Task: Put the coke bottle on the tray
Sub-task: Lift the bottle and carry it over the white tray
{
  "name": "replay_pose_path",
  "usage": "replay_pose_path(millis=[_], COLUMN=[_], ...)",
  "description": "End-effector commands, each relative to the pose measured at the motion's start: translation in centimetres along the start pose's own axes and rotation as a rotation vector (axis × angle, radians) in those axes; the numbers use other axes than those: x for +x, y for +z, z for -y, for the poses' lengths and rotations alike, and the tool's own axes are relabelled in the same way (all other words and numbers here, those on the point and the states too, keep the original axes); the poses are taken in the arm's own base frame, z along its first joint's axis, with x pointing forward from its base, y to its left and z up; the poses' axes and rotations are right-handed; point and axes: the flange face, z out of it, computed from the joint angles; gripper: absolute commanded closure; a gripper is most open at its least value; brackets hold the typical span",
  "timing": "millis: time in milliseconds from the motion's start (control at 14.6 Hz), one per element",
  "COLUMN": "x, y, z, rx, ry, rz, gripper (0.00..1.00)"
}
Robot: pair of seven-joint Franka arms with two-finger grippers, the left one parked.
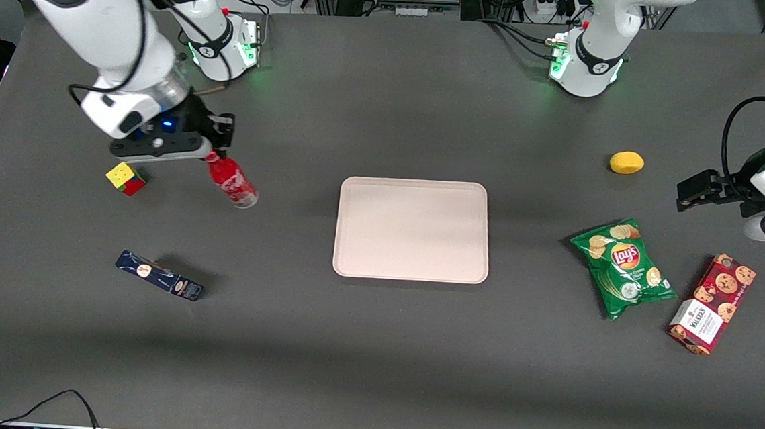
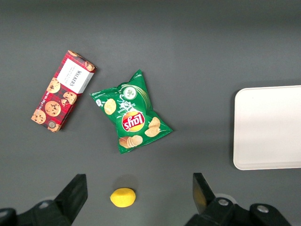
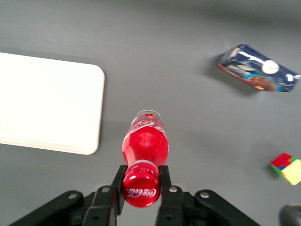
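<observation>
The coke bottle (image 1: 231,182) is a small red bottle with a red cap and white script. My gripper (image 1: 210,154) is shut on its neck and holds it tilted above the table, toward the working arm's end. In the right wrist view the gripper (image 3: 140,181) clamps the bottle (image 3: 145,143) just under the cap, one finger on each side. The pale pinkish-beige tray (image 1: 412,229) lies flat at the middle of the table with nothing on it; it also shows in the right wrist view (image 3: 44,109) and the left wrist view (image 2: 270,127).
A colour cube (image 1: 125,178) lies beside the gripper and a dark blue oblong box (image 1: 159,275) lies nearer the front camera. Toward the parked arm's end lie a yellow lemon (image 1: 626,162), a green chips bag (image 1: 623,266) and a red cookie box (image 1: 712,303).
</observation>
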Motion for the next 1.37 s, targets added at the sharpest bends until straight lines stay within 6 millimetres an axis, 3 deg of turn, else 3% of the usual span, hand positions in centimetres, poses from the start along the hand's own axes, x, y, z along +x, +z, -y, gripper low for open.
replay_pose_path(millis=[0,275,481,687,824,1305], x=[2.6,4.5,4.0,4.4,4.7,5.4], y=[0.7,5.0,10.4,14.9,17.5,20.3], z=[7.1,15.2,21.1,23.4,23.8,22.5], rx=[0.044,0.078,0.045,0.034,0.011,-0.046], ry=[0.056,0.15,0.176,0.219,0.21,0.194], rz=[0.045,0.109,0.146,0.121,0.123,0.097], gripper=[1.0,1.0,1.0,1.0,1.0,1.0])
